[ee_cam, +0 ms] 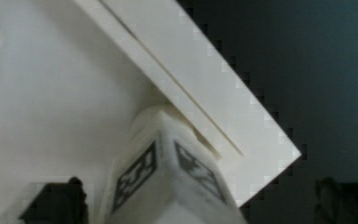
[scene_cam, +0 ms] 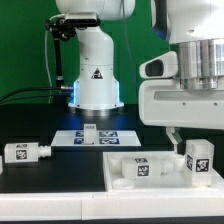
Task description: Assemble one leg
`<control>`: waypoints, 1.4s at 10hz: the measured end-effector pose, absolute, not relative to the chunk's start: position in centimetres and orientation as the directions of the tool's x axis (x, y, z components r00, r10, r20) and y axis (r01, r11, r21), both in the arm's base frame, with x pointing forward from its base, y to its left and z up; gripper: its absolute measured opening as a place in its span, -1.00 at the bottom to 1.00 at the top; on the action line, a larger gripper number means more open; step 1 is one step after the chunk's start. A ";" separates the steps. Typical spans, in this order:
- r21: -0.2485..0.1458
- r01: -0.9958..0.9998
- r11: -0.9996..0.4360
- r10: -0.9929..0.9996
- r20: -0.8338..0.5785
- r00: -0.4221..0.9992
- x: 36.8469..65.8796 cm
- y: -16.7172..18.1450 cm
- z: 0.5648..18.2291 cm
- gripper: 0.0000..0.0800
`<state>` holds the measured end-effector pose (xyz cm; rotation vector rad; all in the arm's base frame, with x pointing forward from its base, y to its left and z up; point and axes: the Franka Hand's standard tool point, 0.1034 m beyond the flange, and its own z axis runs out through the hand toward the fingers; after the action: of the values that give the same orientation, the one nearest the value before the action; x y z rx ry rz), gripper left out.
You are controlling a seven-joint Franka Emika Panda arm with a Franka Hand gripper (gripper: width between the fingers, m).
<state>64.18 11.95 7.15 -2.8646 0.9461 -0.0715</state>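
Leg [scene_cam: 198,158] stands upright at the lower right of the exterior frame, on the panel's [scene_cam: 150,185] near right corner, its long axis vertical, straight under the hand [scene_cam: 180,141]. The wrist view shows its tagged top [ee_cam: 172,170] between the two dark fingertips [ee_cam: 59,198], apparently untouched, so the hand looks open. Another leg [scene_cam: 26,153] lies at the left on the bench [scene_cam: 55,185].

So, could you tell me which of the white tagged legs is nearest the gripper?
The leg standing upright at the panel's corner on the exterior view's right, just under the gripper. The others lie farther toward the exterior view's left.
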 end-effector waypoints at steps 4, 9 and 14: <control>-0.014 -0.050 -0.999 -0.051 0.092 0.994 64.3 11.8 7.3 0.62; -0.015 -0.048 -0.999 -0.049 0.106 0.993 64.6 10.8 7.2 0.08; -0.051 -0.378 -0.924 -0.381 0.094 0.920 64.6 10.8 7.2 -0.28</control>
<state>64.56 10.84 7.17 -3.0468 0.6026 -0.1587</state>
